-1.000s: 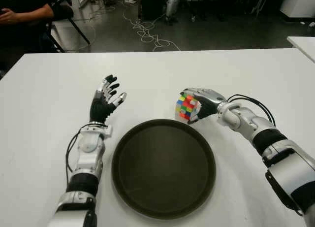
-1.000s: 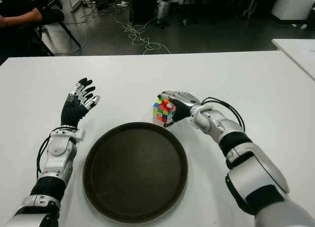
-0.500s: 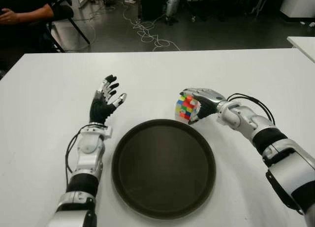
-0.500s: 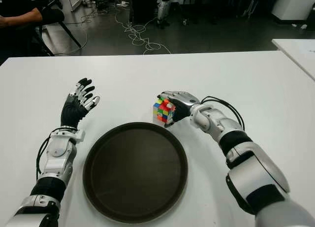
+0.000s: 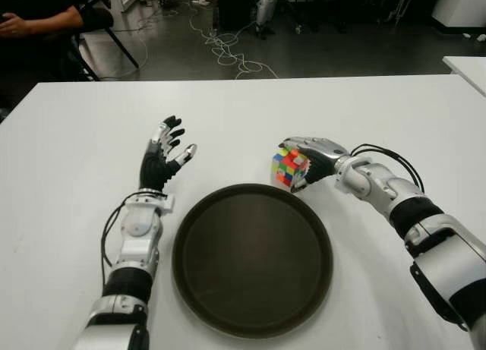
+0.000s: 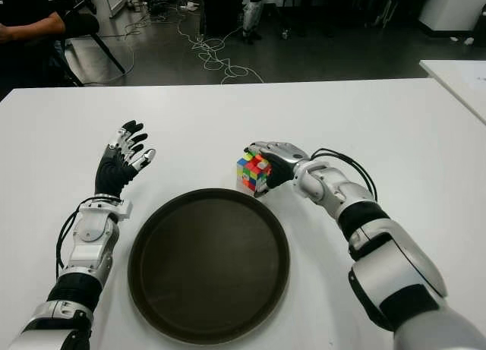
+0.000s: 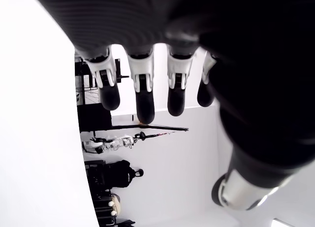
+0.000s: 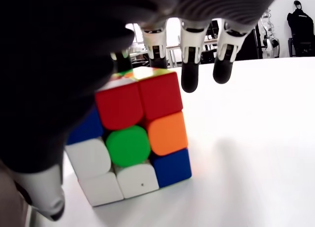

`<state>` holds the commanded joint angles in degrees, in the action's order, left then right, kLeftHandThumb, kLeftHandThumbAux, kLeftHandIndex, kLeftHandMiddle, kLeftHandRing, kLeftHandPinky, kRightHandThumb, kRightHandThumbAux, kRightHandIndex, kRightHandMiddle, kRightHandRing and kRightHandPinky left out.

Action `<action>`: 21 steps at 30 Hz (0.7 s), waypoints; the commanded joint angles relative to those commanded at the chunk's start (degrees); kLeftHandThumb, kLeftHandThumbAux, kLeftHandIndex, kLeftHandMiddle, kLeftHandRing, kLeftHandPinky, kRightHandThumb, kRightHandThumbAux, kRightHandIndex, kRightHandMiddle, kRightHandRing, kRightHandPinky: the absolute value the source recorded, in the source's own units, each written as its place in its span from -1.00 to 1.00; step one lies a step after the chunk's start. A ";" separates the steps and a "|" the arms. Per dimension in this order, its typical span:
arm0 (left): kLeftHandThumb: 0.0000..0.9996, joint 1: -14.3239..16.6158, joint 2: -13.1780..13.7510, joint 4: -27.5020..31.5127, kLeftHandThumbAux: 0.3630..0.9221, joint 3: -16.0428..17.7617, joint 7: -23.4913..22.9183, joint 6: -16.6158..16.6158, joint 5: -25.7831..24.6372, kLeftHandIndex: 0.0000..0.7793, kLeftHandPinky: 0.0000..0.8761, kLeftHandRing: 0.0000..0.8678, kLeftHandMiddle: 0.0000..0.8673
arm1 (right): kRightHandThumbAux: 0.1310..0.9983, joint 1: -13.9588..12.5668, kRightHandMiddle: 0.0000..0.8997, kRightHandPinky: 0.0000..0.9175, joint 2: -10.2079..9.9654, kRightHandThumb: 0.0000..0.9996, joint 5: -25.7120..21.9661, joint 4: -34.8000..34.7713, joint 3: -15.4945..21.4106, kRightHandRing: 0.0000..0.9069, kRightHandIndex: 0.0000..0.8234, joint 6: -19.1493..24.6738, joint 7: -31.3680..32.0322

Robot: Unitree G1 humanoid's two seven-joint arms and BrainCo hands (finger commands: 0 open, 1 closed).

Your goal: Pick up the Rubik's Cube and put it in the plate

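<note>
Looking down from the head camera, a white table (image 5: 68, 175) filled most of the scene. A round dark plate (image 5: 252, 260) sat near the front edge, between the two arms, with nothing in it. Just behind the plate's far rim, toward the robot's right, the right hand (image 5: 313, 159) stood open around a cube (image 5: 288, 166) with small coloured squares. The cube was outside the plate, close to its rim; whether it touched the table could not be told from here. The left hand (image 5: 161, 162) showed to the left of the plate, palm raised, fingers spread and holding nothing. Beyond the table lay a dark floor with loose cables (image 5: 228, 50), and a seated person (image 5: 38, 20) at the far left corner.

The second head camera gave the same layout: cube (image 6: 254, 172) inside the open right hand (image 6: 277, 164) just past the plate (image 6: 209, 263), left hand (image 6: 120, 165) open beside the plate.

The left wrist camera showed that hand's fingers (image 7: 142, 91) extended straight and apart, with nothing between them.

The right wrist camera showed the cube (image 8: 133, 148) up close, its lower edge meeting the white table (image 8: 246, 153). Red, orange, green, blue and white squares faced the camera. The thumb (image 8: 42, 197) lay against one side and the fingers stood nearly straight beyond the cube, still open.
</note>
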<state>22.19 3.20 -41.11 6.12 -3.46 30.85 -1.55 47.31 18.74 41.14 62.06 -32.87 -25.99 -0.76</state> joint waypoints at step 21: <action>-0.95 -0.23 -0.12 0.72 0.31 -0.45 0.88 -0.02 0.77 -0.81 -0.77 -0.69 -0.65 | 0.30 0.10 -0.80 -0.76 0.20 -1.00 -0.02 0.03 -0.49 -0.76 -0.79 0.09 0.84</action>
<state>21.96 3.08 -40.39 5.66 -2.57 30.83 -0.78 47.42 18.94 41.12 62.09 -33.36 -25.90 0.08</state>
